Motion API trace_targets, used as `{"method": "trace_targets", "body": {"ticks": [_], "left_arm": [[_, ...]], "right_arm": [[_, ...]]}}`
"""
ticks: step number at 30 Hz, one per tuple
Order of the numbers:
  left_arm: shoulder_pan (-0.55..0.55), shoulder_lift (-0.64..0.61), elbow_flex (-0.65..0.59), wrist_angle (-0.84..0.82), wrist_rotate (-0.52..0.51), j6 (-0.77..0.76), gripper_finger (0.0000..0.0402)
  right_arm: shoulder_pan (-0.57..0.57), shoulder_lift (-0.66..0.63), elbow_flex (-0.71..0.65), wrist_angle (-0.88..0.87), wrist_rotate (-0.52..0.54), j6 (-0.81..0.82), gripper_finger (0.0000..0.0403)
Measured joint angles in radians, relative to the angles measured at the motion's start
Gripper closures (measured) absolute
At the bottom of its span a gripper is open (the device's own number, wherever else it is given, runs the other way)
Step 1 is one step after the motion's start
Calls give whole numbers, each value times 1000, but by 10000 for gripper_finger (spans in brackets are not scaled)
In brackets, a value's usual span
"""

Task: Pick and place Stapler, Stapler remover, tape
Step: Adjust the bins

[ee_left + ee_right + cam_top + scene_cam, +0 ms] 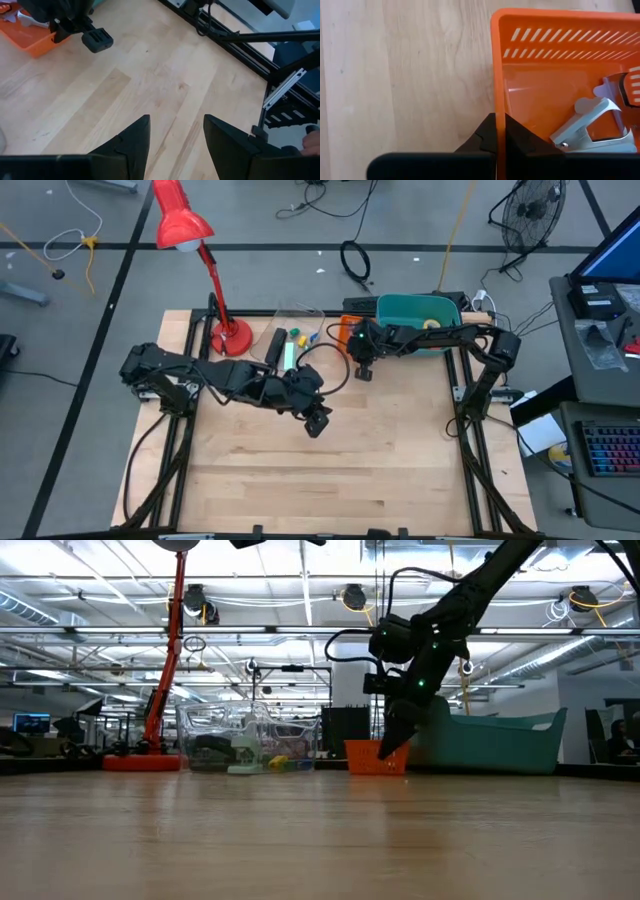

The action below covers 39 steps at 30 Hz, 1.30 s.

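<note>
Two grippers to log.

Note right gripper (496,131) pressed fully shut at one side wall of the orange slotted plastic basket (560,75), seemingly pinching that thin wall between its fingers. From the low view, confirm its tip dipping to the basket's rim, just in front of the teal plastic bin (415,310). Note left gripper (175,134) with fingers parted and nothing between them, hovering over the bare wooden table (150,75) near its middle, well apart from the basket.

Locate the silver metal staple remover (592,132) lying on the basket's floor, apart from the pinched wall and untouched. Cannot place stapler with confidence, though a yellow tape roll lies in the teal bin; small coloured bits near the clear plastic container (240,745) are too small to tell.

Judged step: handling the basket by its wall, or a missed reach for the remover.

- If moving the basket: keep it low and level, travel slowly, expect the thin wall to flex and the remover to slide.
- If going for the remover: let go of the wall, rise clear of the rim, spread the fingers, re-centre over the remover, close across its narrow body.
- Keep the left arm parked clear of the path.
</note>
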Motion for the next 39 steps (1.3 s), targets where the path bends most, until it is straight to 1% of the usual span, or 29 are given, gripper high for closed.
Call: {"method": "trace_targets", "body": {"ticks": [8, 13, 22, 28, 32, 39], "left_arm": [[7, 0, 0, 9, 0, -19, 215], [7, 0, 0, 14, 0, -22, 215], [13, 0, 0, 29, 0, -22, 215], [23, 0, 0, 29, 0, -22, 215], [23, 0, 0, 29, 0, -19, 215], [23, 0, 0, 29, 0, -4, 215]], "right_arm": [[-13, 4, 23, -3, 2, -13, 403], [-18, 6, 40, -10, 34, -38, 403], [-49, 6, 43, -4, 34, -67, 403], [-49, 6, 44, -6, 33, -69, 400], [-48, 6, 45, -12, 31, -54, 379], [-30, 0, 45, -15, 31, -38, 318]]}}
